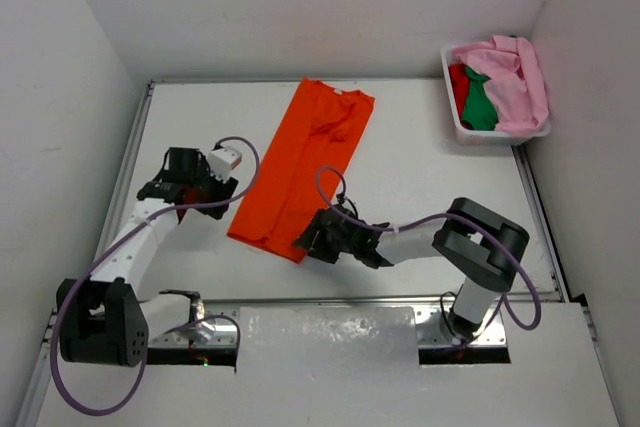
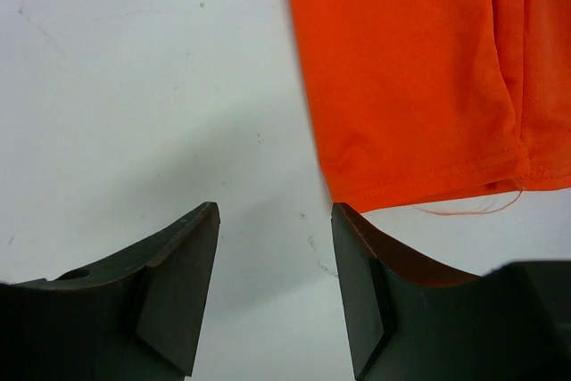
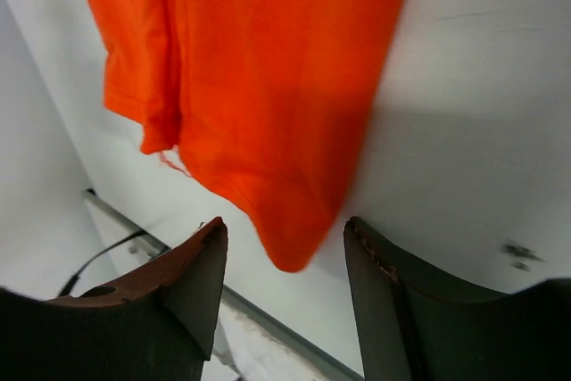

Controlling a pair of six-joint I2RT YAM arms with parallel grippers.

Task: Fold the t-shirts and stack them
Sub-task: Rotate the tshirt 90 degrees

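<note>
Basket (image 1: 497, 134), white, at 1-2 o'clock on the table (image 1: 420, 167), hard in the far right corner. Three shirts inside, bunched up, unfolded. The pink shirt (image 1: 518, 82) is the biggest heap; it fills the 12 to 5 o'clock part and spills over the far rim. The green shirt (image 1: 480, 105) sits at 8 o'clock in the basket, partly under the pink. The red shirt (image 1: 458, 77) is a small patch at 10 o'clock, against the left wall.

The orange shirt (image 1: 308, 157) is out of the basket, flat on the table near the centre. It is folded into a long narrow strip, collar end toward 12 o'clock, hem end toward 7 o'clock. There are some creases near the collar.

Left gripper (image 2: 275, 247): jaws about half apart, released, nothing between them but bare table. It is well above the table at 9 o'clock of the hem end. The hem's left corner lies at 1 o'clock of the gap, just off one fingertip; can't tell if it touches.

Right gripper (image 3: 284, 238): jaws about half apart, not clamped. It is at 5 o'clock of the strip, at the hem's right corner. The corner tip pokes in between the two fingers with a gap on both sides. Holding nothing.
</note>
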